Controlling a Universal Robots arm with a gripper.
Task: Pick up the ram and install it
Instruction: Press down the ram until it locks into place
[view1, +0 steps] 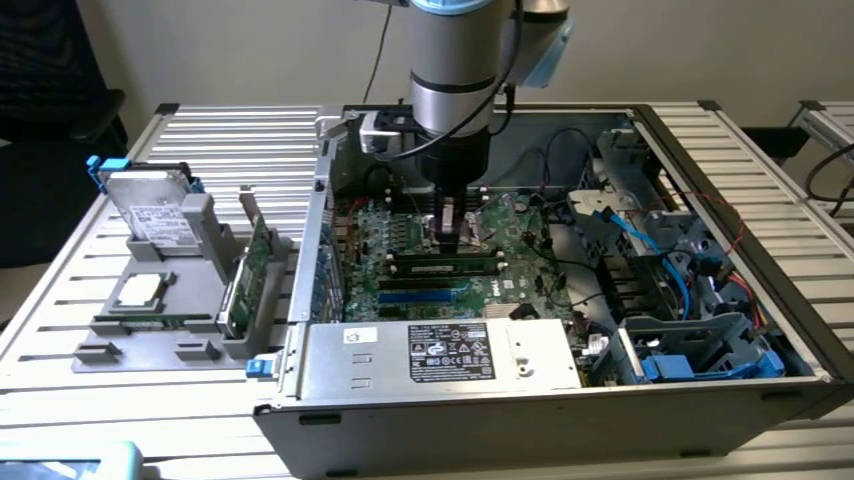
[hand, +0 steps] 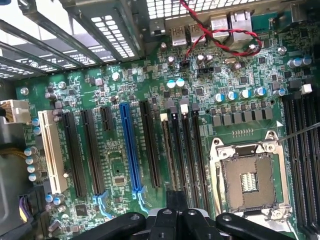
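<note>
Your gripper (view1: 454, 222) hangs inside the open steel computer case (view1: 747, 300), black fingers pinched fully together with nothing between them. The ram (view1: 447, 267), a thin green stick with dark chips, sits lengthwise in a black slot just below the fingertips. The motherboard (hand: 120, 170) is glossy green, ribbed with long black slots (hand: 150, 145) and one blue slot (hand: 129, 150); the square metal socket (hand: 247, 177) lies bare.

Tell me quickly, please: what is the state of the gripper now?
Gripper: closed, low over the motherboard inside the computer case; it holds nothing.
</note>
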